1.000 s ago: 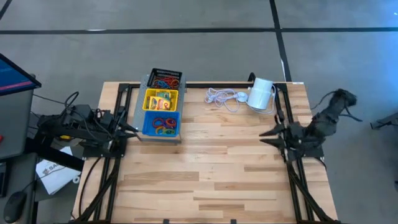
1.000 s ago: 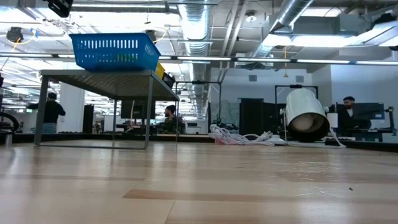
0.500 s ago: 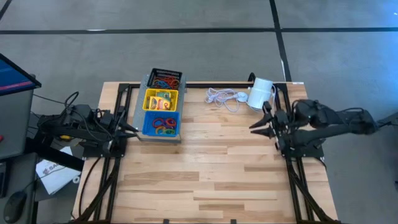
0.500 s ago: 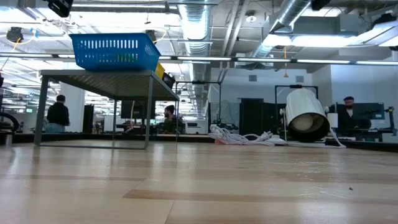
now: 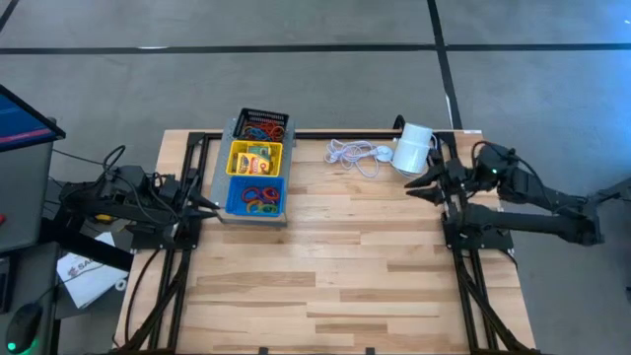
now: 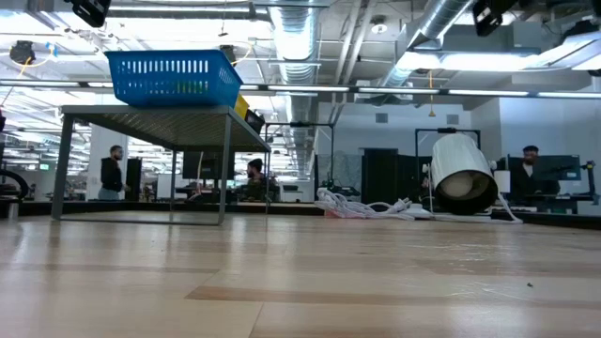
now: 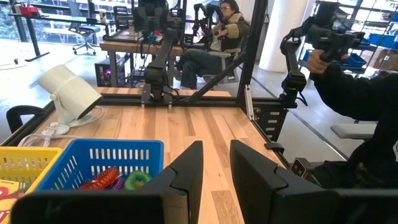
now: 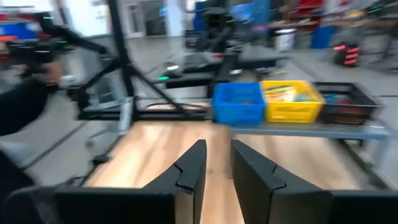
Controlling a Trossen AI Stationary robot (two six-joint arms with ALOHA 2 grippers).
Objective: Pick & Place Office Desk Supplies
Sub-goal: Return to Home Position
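Three trays sit in a row on a grey raised shelf (image 5: 223,187) at the table's far left: black mesh (image 5: 264,116), yellow (image 5: 237,158), blue (image 5: 234,197). Coloured rubber bands (image 5: 259,196) lie in the blue tray and in the mesh one. A yellow-green crayon box (image 5: 257,157) lies in the yellow tray. My left gripper (image 5: 211,205) hangs open beside the blue tray, at the left edge. My right gripper (image 5: 418,184) is open above the table's right side and faces the trays (image 8: 239,102) from across the table.
A white cylinder (image 5: 414,148) lies on its side at the far right, with a coiled white cord (image 5: 353,153) next to it. The middle and near part of the wooden table (image 5: 325,266) shows bare boards. People stand beyond the table, one holding a device (image 7: 329,37).
My right arm has unfolded from its tucked pose at the right edge. Its gripper has moved toward the far edge, ending near the white cylinder. The left arm and the trays have stayed put.
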